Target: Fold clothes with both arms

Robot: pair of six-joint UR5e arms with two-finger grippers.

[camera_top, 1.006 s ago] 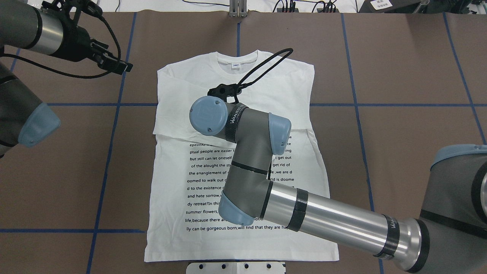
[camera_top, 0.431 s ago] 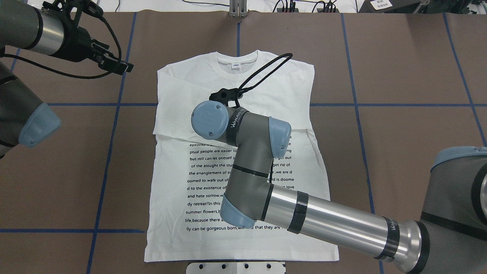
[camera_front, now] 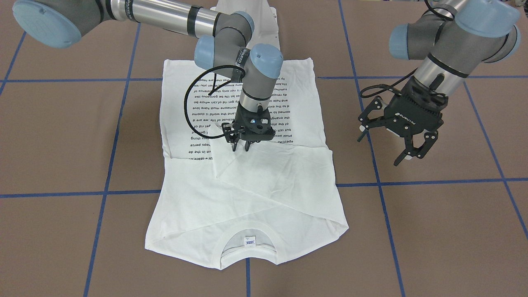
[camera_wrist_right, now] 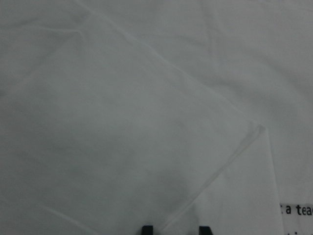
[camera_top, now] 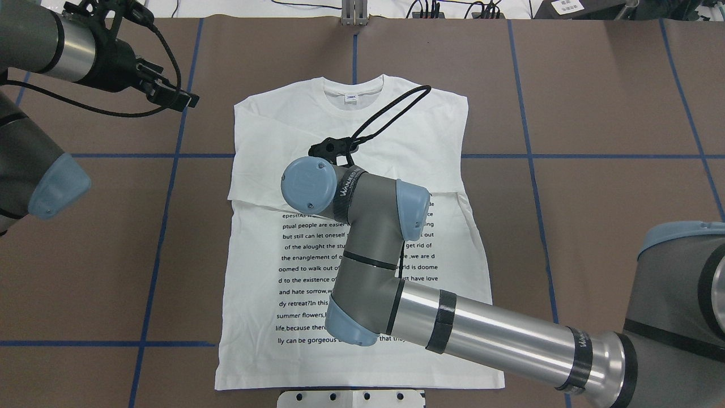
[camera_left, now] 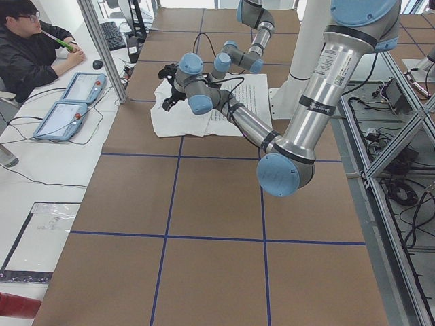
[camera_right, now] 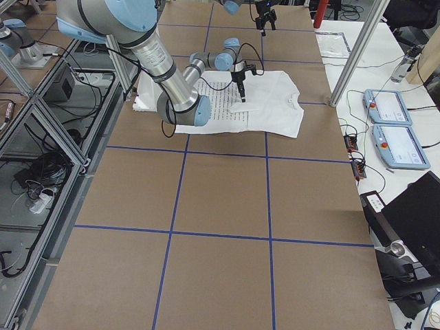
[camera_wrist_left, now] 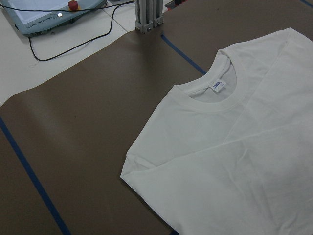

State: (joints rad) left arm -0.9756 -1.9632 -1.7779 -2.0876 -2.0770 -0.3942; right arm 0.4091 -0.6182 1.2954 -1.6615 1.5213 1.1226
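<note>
Flat white T-shirt [camera_front: 268, 181], text side up, sleeves seemingly across chest.

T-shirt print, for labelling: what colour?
Black print on the white T-shirt; clearest in overhead exterior view.

One white T-shirt [camera_front: 264, 194] lies on the tabletop [camera_top: 612, 102]. It bears one block of black printed text [camera_top: 306, 258] and one small neck label [camera_front: 250, 240].

Two robot arms are in view: the right arm [camera_top: 498, 334] reaches over the T-shirt, and the left arm [camera_top: 34, 39] is off to its side. Each arm ends in one claw, so there are two claws: the right claw [camera_front: 240, 148] is over the T-shirt and the left claw [camera_front: 383, 147] hangs beside it, apart from the cloth.

One white pedestal [camera_top: 351, 398] stands at the T-shirt's hem. Beyond the T-shirt's neck end are two control tablets [camera_right: 390, 106] and one seated person [camera_left: 27, 54].
</note>
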